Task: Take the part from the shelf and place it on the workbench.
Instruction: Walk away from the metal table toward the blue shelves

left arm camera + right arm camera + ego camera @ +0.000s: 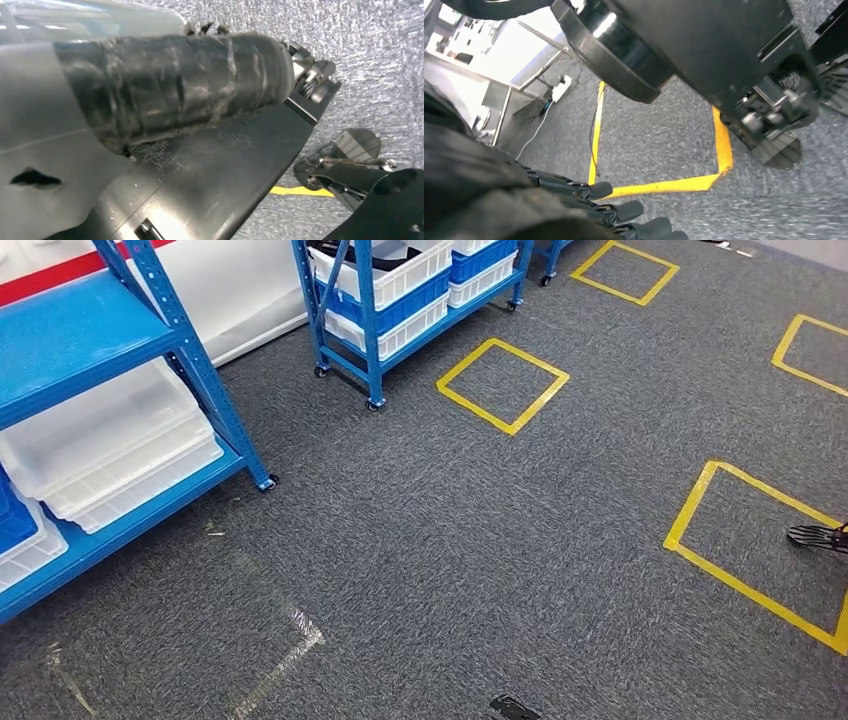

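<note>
Looking down from the head view, the closest stuff was just grey carpet floor (440,570) with some worn, shiny tape marks (285,650) at the lower left of the frame. The right robot hand (818,537) poked in at the right edge, over one yellow taped square (745,540). In the right wrist view its dark fingers (629,210) lay stretched out side by side with nothing in them, so that one was released and empty. The left robot hand (175,90) was a mess to read. Its wrist view was mostly a fat thumb wrapped in black tape, jammed up close to the lens, and I honestly couldn't tell if it was grasping anything or not.

A bit further out, the near shelf (215,405) ran along the left side, blue frame on little wheels. It had stacked clear bins (110,440) on the lower level and a blue bin (12,520) at the far left edge. Past that, a second yellow square (502,385) sat mid-frame.

Furthest back, at the top centre, stood the far shelf (372,350), loaded with white bins (400,280) and blue ones. Some dark items (365,252) sat in the top white bin. I couldn't tell whether one of those was the part.
</note>
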Tool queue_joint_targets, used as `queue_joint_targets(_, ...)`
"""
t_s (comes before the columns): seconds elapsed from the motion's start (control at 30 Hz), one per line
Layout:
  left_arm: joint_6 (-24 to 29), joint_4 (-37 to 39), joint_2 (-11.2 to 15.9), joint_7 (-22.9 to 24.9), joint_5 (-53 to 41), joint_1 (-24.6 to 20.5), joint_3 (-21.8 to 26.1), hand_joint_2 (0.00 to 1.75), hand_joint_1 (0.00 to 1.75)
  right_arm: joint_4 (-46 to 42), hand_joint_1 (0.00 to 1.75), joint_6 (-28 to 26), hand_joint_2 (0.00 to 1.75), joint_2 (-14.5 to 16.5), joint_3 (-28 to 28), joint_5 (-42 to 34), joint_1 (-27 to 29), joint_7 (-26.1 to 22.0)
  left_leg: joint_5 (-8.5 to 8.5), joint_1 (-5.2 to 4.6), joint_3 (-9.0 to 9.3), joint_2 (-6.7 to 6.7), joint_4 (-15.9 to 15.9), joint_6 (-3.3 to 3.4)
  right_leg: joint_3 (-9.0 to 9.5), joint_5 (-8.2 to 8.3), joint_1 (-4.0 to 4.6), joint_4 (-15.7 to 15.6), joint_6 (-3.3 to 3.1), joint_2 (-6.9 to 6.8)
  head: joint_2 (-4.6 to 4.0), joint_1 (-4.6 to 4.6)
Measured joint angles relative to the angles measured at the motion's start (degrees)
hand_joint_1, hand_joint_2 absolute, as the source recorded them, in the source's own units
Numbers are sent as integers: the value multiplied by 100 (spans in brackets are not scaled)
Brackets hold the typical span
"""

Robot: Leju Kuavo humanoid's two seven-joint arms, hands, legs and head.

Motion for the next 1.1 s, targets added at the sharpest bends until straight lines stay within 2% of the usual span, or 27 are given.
queue_joint_targets(0.03, 11, 0, -1, -3, 20, -4, 0, 0, 0, 0, 0, -2, 0, 0, 0, 0, -7, -2, 7, 8, 12, -62, -14, 36, -98, -130, -12, 219, 12, 161, 0, 14)
queue_joint_targets(0.07, 22, -1, -1, -6, 41, -6, 0, 0, 0, 0, 0, -3, 0, 0, 0, -1, -5, -4, 9, 11, 19, -125, -19, 62, -270, -298, -19, 567, 12, 349, 0, 31)
queue_joint_targets(0.1, 27, -1, -2, -12, 54, -11, 0, 0, 0, 0, 0, -4, 0, 0, 1, -1, 6, -5, 8, 3, 21, -196, -17, 85, -492, -460, -15, 989, 1, 473, 0, 39)
queue_joint_targets(0.13, 30, -1, -2, -18, 61, -13, 0, 0, 0, 0, 0, -5, 0, 0, 1, -3, 21, -3, 7, -9, 23, -281, -14, 102, -711, -563, -8, 1367, -12, 539, 0, 46)
queue_joint_targets(0.17, 30, -1, -3, -24, 66, -13, 0, 0, 0, 0, 0, -5, 0, 1, 2, -4, 38, -1, 3, -22, 29, -371, -9, 110, -860, -554, 0, 1575, -30, 566, 0, 47)
queue_joint_targets(0.2, 30, -1, -3, -29, 69, -15, 0, 0, 0, 0, 0, -5, 0, 1, 3, -5, 49, 2, -1, -33, 38, -464, -2, 116, -910, -423, 11, 1555, -57, 583, 0, 48)
queue_joint_targets(0.23, 28, -1, -4, -30, 71, -19, 0, 0, 0, 0, 0, -5, 0, 1, 3, -7, 50, 4, -7, -40, 53, -553, 5, 117, -848, -196, 24, 1304, -91, 614, 0, 48)
queue_joint_targets(0.3, 22, -1, -14, -29, 75, -31, 0, 0, 0, 1, 0, -2, 0, -3, 3, -13, 40, 3, -25, -46, 71, -703, 17, 113, -583, 255, 48, 530, -166, 837, 0, 46)
queue_joint_targets(0.33, 18, -1, -21, -25, 76, -38, 0, 0, 0, 2, 0, 0, 0, -5, 3, -16, 32, 2, -28, -44, 66, -766, 22, 101, -473, 367, 55, 232, -186, 951, 0, 45)
queue_joint_targets(0.37, 15, -1, -28, -20, 77, -40, 0, 0, 0, 3, 0, 2, 0, -8, 4, -20, 26, 2, -25, -36, 52, -826, 22, 81, -401, 402, 65, 60, -197, 1032, -1, 47)
queue_joint_targets(0.4, 13, -1, -31, -15, 78, -43, 0, 0, 0, 3, 0, 4, 0, -9, 4, -21, 21, 3, -15, -29, 37, -888, 12, 51, -368, 382, 70, 8, -201, 1039, -1, 52)
queue_joint_targets(0.43, 13, -1, -32, -13, 79, -40, 0, 0, 0, 3, 0, 5, 0, -7, 4, -22, 14, 4, 0, -19, 23, -953, -8, 17, -338, 386, 69, -33, -205, 984, -1, 57)
queue_joint_targets(0.47, 13, 0, -31, -10, 80, -35, 0, 0, 0, 2, 0, 6, 0, -1, 4, -23, 8, 5, -5, -20, 18, -945, -6, -13, -298, 401, 57, -77, -217, 915, -1, 56)
queue_joint_targets(0.5, 11, 1, -30, -6, 82, -34, 0, 0, 0, 1, 0, 7, 0, 4, 4, -24, 5, 5, -51, -32, -8, -842, 57, -41, -259, 415, 42, -129, -232, 847, -1, 55)
queue_joint_targets(0.53, 11, 1, -29, -3, 82, -33, 0, 0, 0, 1, 0, 7, 0, 10, 4, -25, 3, 5, -156, -42, -85, -683, 232, -67, -220, 427, 28, -180, -250, 771, -1, 43)
queue_joint_targets(0.6, 12, 1, -28, 3, 80, -43, 0, 0, 0, 4, 0, 13, 0, 9, 4, -25, 11, 4, -486, -35, -394, -348, 888, -121, -173, 419, 34, -216, -276, 608, -2, 32)
queue_joint_targets(0.63, 13, 1, -27, 2, 76, -49, 0, 0, 0, 6, 0, 20, 0, 6, 4, -25, 17, 4, -623, -18, -567, -283, 1235, -150, -166, 406, 38, -210, -284, 515, -2, 25)
queue_joint_targets(0.67, 12, 1, -25, 3, 75, -56, 0, 0, 0, 9, 0, 31, 0, 3, 4, -24, 21, 4, -677, -3, -672, -255, 1454, -176, -162, 391, 40, -202, -284, 427, -2, 26)
queue_joint_targets(0.7, 9, 1, -21, 5, 75, -55, 0, 0, 0, 11, 0, 43, 0, 2, 4, -25, 22, 4, -630, 12, -680, -235, 1482, -199, -158, 375, 37, -192, -278, 345, -2, 25)
queue_joint_targets(0.73, 2, 1, -16, 5, 74, -51, 0, 0, 0, 11, 0, 52, 0, 4, 4, -28, 21, 4, -487, 26, -567, -206, 1285, -215, -149, 357, 31, -181, -267, 273, -2, 24)
queue_joint_targets(0.77, -7, 1, -9, 7, 76, -40, 0, 0, 0, 11, 0, 59, 0, 7, 4, -32, 19, 4, -292, 36, -365, -133, 915, -224, -135, 334, 23, -165, -249, 210, -2, 24)
queue_joint_targets(0.83, -21, 1, -1, 8, 80, -14, 0, 0, 0, 11, 0, 65, 0, 9, 4, -42, 17, 4, -63, 11, 3, 90, 223, -194, -120, 284, 37, -127, -194, 100, -1, 19)
queue_joint_targets(0.9, -28, 1, 4, 8, 80, 5, 0, 0, 0, 11, 0, 66, 0, 9, 4, -50, 11, 4, -53, -25, 93, 157, -2, -117, -117, 256, 66, -104, -142, -1, 0, 26)
queue_joint_targets(0.97, -34, 1, 7, 7, 81, 18, -1, 0, 0, 9, 0, 66, 0, 11, 4, -57, -3, 4, -32, -21, 77, 28, -21, -37, -109, 229, 63, -95, -95, -74, 0, 35)
queue_joint_targets(1.0, -35, 1, 7, 5, 81, 23, -2, 0, 0, 7, 0, 65, 0, 13, 4, -59, -13, 3, -22, -15, 86, -25, -36, -8, -117, 184, 52, -56, -68, -21, 0, 42)
queue_joint_targets(1.03, -35, 1, 8, 5, 83, 21, -2, 0, 0, 5, 0, 61, 0, 14, 4, -64, -21, 2, -10, -3, 98, -79, -53, 21, -177, 81, 38, 92, -44, 112, -1, 56)
queue_joint_targets(1.1, -38, 1, 8, 5, 83, 15, -2, 0, 0, 4, 0, 54, 0, 16, 5, -74, -19, 0, 1, 7, 110, -185, -67, 64, -464, -238, 23, 713, -18, 424, -2, 90)
